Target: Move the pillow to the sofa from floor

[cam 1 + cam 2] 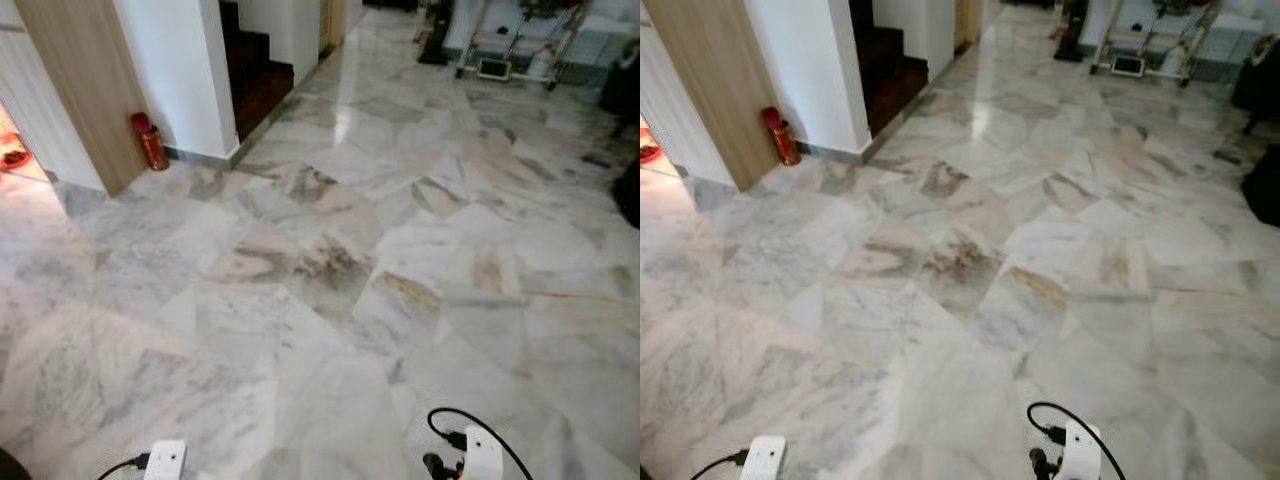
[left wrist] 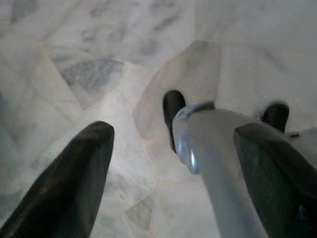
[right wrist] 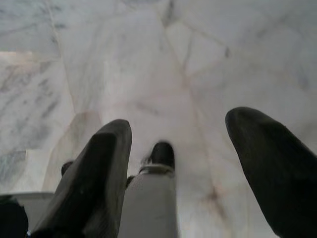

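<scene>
Both arms hang low over a white and grey marble floor (image 1: 330, 270). The white top of my left wrist (image 1: 165, 460) and of my right wrist (image 1: 483, 455), with a black cable looped on it, show at the bottom of the eye views. In the left wrist view my left gripper (image 2: 173, 128) is open, its black fingers (image 2: 64, 183) spread wide over the floor with my silver leg (image 2: 208, 163) and black feet behind. My right gripper (image 3: 181, 119) is open too, with bare marble between its fingers (image 3: 99, 173).
A red fire extinguisher (image 1: 150, 142) stands by a white wall (image 1: 180, 70) and a wooden panel (image 1: 85, 90) at the far left. Dark stairs (image 1: 255, 75) lie behind it. A wheeled rack (image 1: 510, 50) stands at the far back, dark objects (image 1: 630, 190) at the right edge.
</scene>
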Tool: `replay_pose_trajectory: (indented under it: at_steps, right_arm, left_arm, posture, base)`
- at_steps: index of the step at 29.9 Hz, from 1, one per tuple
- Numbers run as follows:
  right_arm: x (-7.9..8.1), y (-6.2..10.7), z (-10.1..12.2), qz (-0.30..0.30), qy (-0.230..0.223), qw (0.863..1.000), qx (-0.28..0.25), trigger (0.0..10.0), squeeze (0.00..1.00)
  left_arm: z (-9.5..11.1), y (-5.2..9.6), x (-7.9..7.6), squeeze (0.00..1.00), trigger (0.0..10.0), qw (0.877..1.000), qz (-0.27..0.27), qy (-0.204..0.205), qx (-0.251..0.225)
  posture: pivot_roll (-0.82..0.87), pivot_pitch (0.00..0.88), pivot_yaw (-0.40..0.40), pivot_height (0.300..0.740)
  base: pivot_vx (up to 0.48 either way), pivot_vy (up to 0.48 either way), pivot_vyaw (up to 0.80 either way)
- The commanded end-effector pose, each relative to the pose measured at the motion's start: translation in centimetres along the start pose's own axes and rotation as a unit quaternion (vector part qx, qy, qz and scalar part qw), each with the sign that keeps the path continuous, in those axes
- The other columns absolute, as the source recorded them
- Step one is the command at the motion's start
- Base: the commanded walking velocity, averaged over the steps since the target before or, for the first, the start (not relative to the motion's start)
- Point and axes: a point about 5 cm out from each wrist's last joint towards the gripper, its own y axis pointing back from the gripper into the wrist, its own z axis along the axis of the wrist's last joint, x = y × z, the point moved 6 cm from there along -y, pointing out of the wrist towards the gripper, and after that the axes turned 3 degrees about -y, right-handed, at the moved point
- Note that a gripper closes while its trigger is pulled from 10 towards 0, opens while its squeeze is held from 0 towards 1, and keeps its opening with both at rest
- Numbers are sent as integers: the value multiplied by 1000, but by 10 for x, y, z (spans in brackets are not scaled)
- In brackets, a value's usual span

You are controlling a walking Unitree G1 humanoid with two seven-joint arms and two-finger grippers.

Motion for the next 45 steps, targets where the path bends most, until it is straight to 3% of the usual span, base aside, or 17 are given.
replay_pose_trajectory:
  at_steps: [1, 15, 19, 45]
  right_arm:
    - [-7, 1, 0, -9, -1, 1000, 3, 10000, 0]
    - [-14, 2, -5, -29, -19, 999, 14, 10000, 0]
    - [-14, 2, -5, -29, -23, 999, 14, 10000, 0]
    - [-15, 1, -3, -33, -30, 999, 13, 10000, 0]
  left_arm:
    - [1, -1, -5, 0, 10000, 1000, -4, -8, 3]
    - [2, -3, -25, 0, 10000, 1000, -14, -7, 4]
    - [2, -3, -22, 0, 10000, 1000, -13, -7, 4]
    - [4, -3, -22, 0, 10000, 1000, -17, -11, 4]
  posture:
    - [-47, 0, -38, 732]
    - [-49, 0, -42, 732]
    - [-47, 0, -44, 732]
    - [-49, 0, -45, 732]
  base:
    - [-337, 0, 0]
    - [-336, 0, 0]
    - [-337, 0, -781]
    - [-344, 0, 0]
